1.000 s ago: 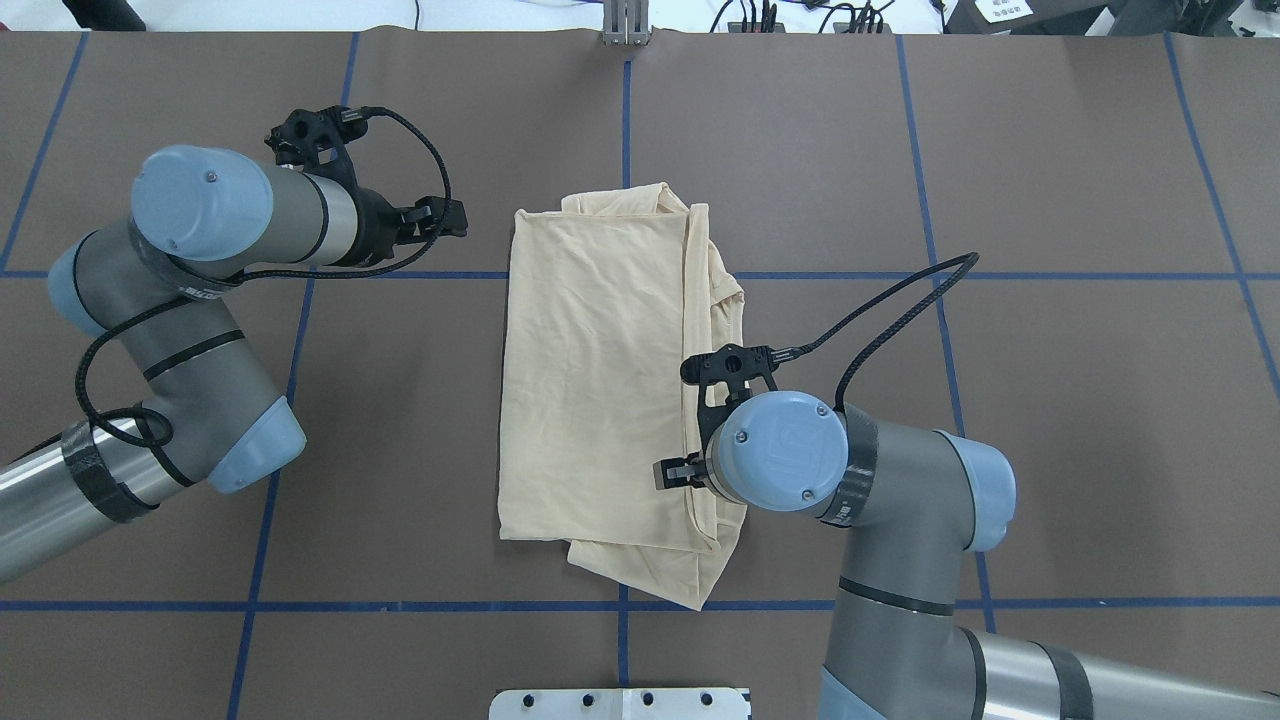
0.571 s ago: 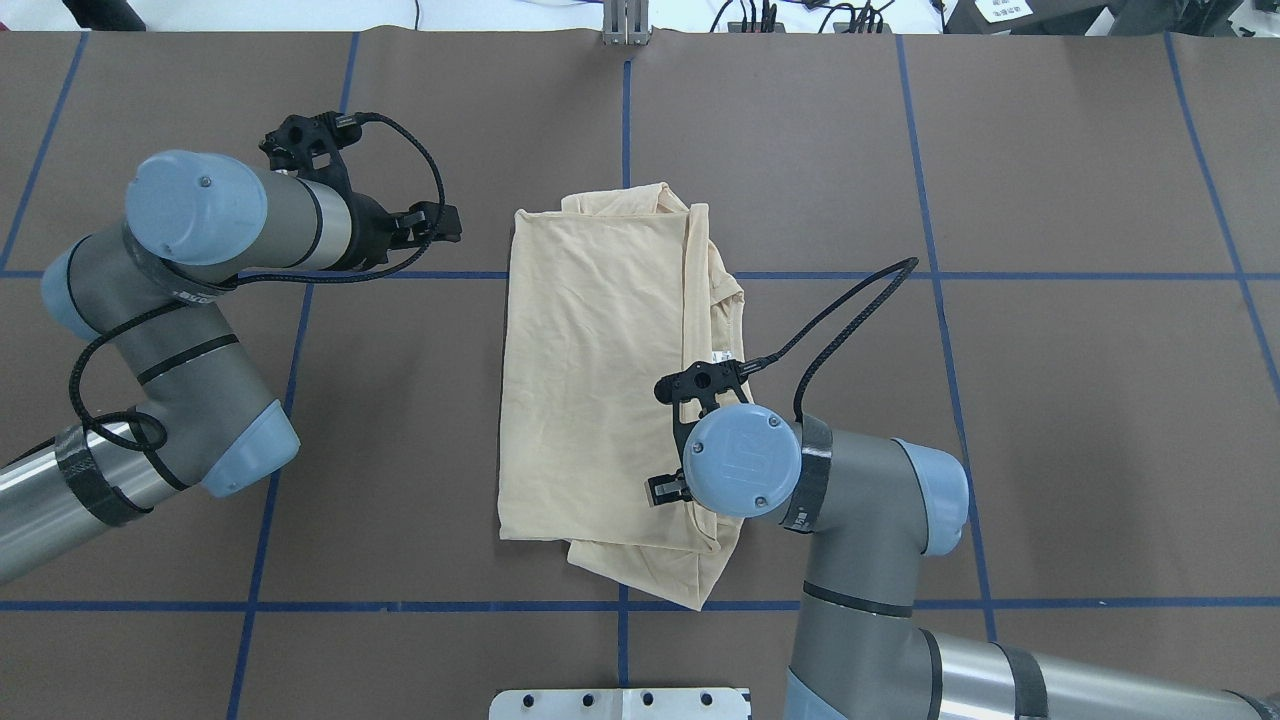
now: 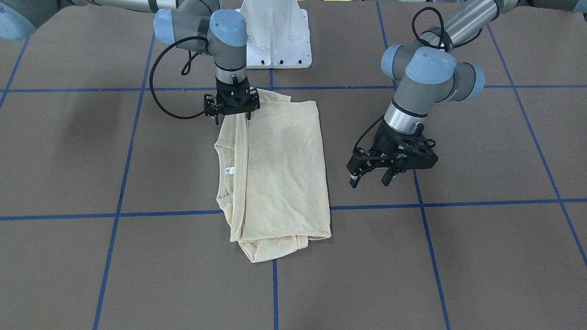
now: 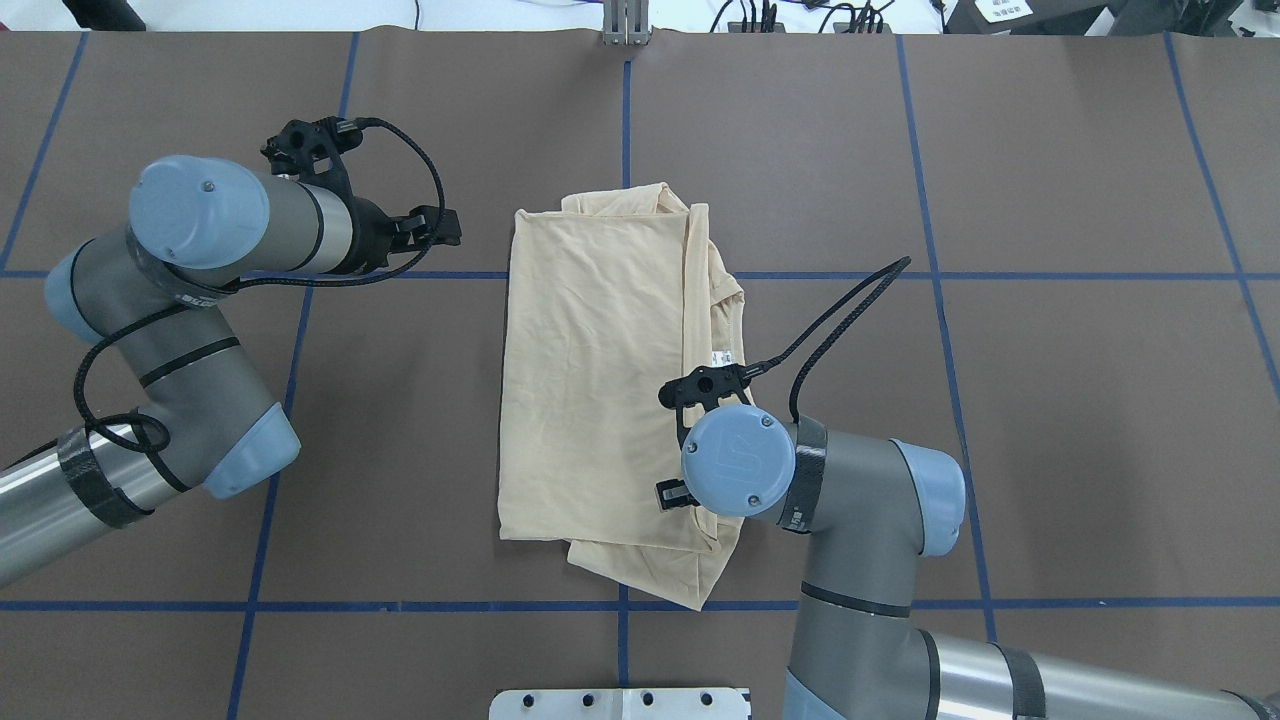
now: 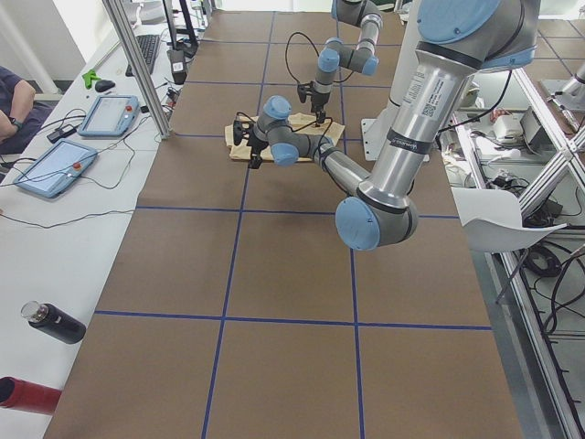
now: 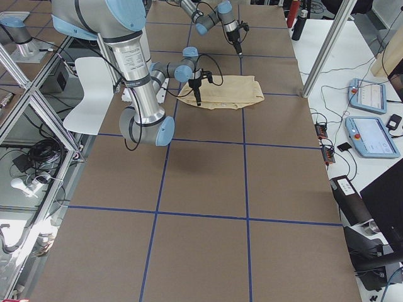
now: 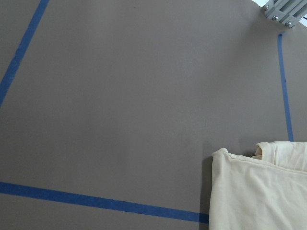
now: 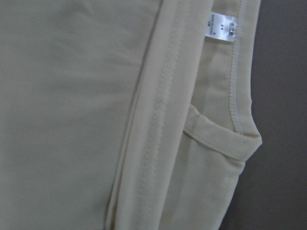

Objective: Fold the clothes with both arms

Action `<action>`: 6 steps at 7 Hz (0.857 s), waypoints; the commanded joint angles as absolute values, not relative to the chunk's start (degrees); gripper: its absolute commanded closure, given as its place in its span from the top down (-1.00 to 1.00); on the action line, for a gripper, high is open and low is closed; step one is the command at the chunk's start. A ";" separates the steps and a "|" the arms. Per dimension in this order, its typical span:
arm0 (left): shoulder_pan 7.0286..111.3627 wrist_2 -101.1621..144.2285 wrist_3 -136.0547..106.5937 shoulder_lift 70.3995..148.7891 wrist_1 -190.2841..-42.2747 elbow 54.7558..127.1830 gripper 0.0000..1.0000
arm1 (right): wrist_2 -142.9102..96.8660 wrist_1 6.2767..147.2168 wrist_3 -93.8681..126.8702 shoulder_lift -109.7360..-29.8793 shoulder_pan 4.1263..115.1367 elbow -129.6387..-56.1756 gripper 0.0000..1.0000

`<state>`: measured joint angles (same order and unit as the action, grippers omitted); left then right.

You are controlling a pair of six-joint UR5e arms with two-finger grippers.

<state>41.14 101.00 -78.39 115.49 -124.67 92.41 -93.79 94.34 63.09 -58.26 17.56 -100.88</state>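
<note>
The cream-yellow shirt lies folded lengthwise into a long rectangle at the table's middle, plain side up. Its collar and white neck label show along its right edge. It also shows in the front view. My right gripper is open and points down over the shirt's near right corner, fingers low on the cloth. Its wrist partly hides it in the overhead view. The right wrist view shows the collar, the hems and the label close up. My left gripper is open and empty above bare table, left of the shirt.
The brown table mat carries blue tape grid lines. The white pedestal base stands at the near edge. A metal bracket sits at the far edge. Tablets and bottles lie on a side bench.
My right arm has moved left, so its wrist is now further over the shirt's right edge. My left arm has barely moved. The shirt has not moved.
</note>
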 commanded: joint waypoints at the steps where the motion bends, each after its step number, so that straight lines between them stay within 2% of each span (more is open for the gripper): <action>1: 41.04 100.99 -78.49 115.49 -124.72 92.37 1.00 | -94.56 98.06 62.93 -58.45 18.28 -102.38 1.00; 6: 40.87 100.90 -78.75 115.84 -124.80 92.20 1.00 | -94.57 100.37 62.31 -62.84 18.72 -105.99 1.00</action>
<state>40.87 100.91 -78.77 115.77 -124.80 92.21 -94.57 100.30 62.32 -62.27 18.54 -105.47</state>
